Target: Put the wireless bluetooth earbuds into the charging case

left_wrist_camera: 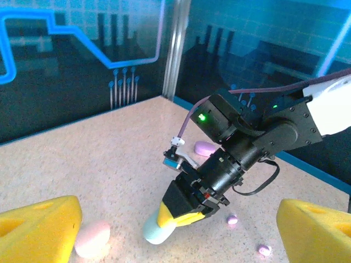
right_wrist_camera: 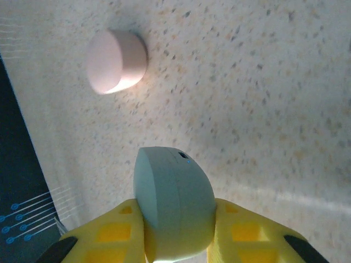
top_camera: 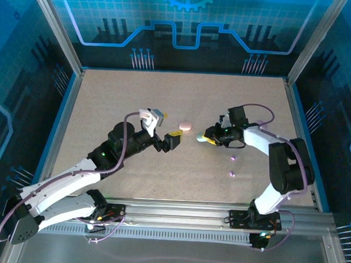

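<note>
Top external view, from the left: the left gripper (top_camera: 170,140) hangs over the middle of the speckled beige tabletop (top_camera: 124,99), released and carrying nothing. A pale pink oval case (top_camera: 186,126) lies on the table just beyond its tips. Right of that, the right gripper (top_camera: 206,138) points towards the left one and is clenched on a pale teal oval charging case (top_camera: 202,139). Two tiny purple bead-like earbuds (top_camera: 233,159) lie loose on the table farther right and nearer the arm bases. They sit one behind the other beside the right forearm, apart from both grippers and from the teal case. In the left wrist view, that arm's yellow fingers (left_wrist_camera: 38,227) stand wide apart at the bottom corners. The pink case (left_wrist_camera: 92,239) rests just beside the left-hand finger, and the teal case (left_wrist_camera: 159,229) is pinched in the facing gripper. The two earbuds (left_wrist_camera: 232,219) lie to its right, with a lilac oval case (left_wrist_camera: 205,148) behind the arm. The right wrist view has its yellow fingers (right_wrist_camera: 109,241) pressed on both flanks of the teal case (right_wrist_camera: 174,211), with the pink case (right_wrist_camera: 116,61) lying ahead and apart.
</note>
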